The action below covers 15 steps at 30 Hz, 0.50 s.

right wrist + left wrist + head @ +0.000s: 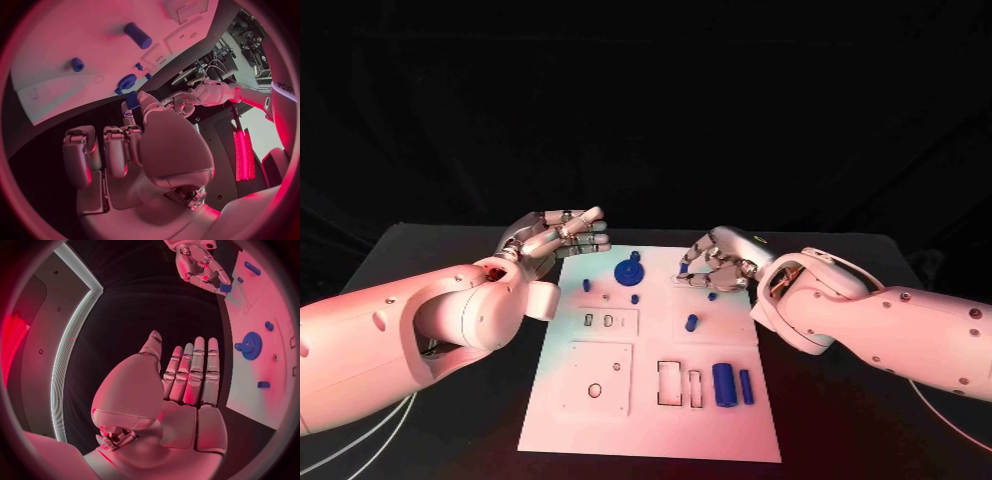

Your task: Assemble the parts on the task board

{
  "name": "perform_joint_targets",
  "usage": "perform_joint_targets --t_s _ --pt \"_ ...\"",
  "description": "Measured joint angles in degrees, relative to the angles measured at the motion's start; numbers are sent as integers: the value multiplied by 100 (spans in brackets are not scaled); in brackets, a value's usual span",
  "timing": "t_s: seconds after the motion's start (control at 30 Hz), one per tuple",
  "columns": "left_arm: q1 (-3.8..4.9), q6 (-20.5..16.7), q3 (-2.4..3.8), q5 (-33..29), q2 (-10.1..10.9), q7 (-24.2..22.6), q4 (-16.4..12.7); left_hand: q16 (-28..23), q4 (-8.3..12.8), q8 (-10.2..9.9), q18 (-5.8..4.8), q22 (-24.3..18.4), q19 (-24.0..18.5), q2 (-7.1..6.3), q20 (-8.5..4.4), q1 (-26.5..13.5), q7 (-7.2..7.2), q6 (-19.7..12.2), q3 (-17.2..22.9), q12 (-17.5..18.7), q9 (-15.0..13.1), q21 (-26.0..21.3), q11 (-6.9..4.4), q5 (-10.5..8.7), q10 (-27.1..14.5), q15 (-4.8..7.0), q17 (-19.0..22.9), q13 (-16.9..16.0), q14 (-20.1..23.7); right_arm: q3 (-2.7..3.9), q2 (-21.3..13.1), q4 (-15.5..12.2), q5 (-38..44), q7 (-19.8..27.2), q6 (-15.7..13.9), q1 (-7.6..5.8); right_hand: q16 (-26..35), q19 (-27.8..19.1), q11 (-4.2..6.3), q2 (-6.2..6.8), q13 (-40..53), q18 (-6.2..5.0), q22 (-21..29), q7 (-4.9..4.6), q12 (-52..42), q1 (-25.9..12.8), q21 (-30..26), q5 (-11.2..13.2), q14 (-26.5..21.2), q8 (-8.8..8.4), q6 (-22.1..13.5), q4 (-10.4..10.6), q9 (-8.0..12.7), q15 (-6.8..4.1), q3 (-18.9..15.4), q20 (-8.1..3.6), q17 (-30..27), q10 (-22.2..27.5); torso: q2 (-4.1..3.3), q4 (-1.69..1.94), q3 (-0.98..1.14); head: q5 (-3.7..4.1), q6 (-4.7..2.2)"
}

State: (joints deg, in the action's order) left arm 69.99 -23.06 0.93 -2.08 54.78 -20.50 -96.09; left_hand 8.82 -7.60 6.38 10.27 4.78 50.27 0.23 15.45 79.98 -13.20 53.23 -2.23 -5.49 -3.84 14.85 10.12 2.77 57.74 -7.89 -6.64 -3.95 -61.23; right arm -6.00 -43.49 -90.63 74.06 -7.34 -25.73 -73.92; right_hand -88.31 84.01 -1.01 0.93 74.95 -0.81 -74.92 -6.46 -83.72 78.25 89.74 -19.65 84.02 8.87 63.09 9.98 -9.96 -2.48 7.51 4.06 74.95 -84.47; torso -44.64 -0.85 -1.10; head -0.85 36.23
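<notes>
Head view first: the task board (661,400) lies in the middle of the black table (444,240), long side running away from the robot. The left hand (560,236) hovers just off the board's far left corner, fingers stretched out and a bit apart, nothing in them. The right hand (718,262) sits over the far right part of the board with its fingers curled in on a small blue piece (713,295) at the fingertips. On the board there's a blue gear (630,270) near the far end, a small blue peg (691,322) around the middle, and a big blue cylinder (724,384) next to a thinner blue pin (747,386) toward the near right side.

Left wrist view: the left hand (181,390) is flat and open-palmed, fingers straight and side by side, holding nothing. Beyond it the gear (251,345) sits on the board (262,400), and the right hand (201,266) pinches the small blue piece (225,288) right at the board's edge.

Right wrist view: the right hand (134,150) has the blue piece (132,100) pinched at its fingertips, just beside the gear (127,82). The other fingers are curled in.
</notes>
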Motion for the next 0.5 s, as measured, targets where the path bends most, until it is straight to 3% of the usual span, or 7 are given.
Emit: perform_joint_targets --t_s 0.3,0.5 --pt "0 10 -1 -28 -101 1 86 0 0 0 0 -5 0 0 0 0 0 0 0 0 0 0 0 0 0 0 -5 0 0 -23 528 -116 815 -523 71 67 0 0 0 6 -1 0 1 9 0 5 0 -43 0 0 -9 -46 -20 0 46 1 -1 0 58 70 -46 14 69" --pt "0 14 -1 -37 -105 2 92 0 0 0 0 -5 0 0 0 0 0 0 0 0 -1 0 0 0 0 0 -5 0 0 -60 855 -16 1216 -710 106 226 0 0 0 72 -1 0 1 9 0 24 0 -44 0 2 -9 -66 -32 0 66 1 -1 0 65 78 -51 15 81"
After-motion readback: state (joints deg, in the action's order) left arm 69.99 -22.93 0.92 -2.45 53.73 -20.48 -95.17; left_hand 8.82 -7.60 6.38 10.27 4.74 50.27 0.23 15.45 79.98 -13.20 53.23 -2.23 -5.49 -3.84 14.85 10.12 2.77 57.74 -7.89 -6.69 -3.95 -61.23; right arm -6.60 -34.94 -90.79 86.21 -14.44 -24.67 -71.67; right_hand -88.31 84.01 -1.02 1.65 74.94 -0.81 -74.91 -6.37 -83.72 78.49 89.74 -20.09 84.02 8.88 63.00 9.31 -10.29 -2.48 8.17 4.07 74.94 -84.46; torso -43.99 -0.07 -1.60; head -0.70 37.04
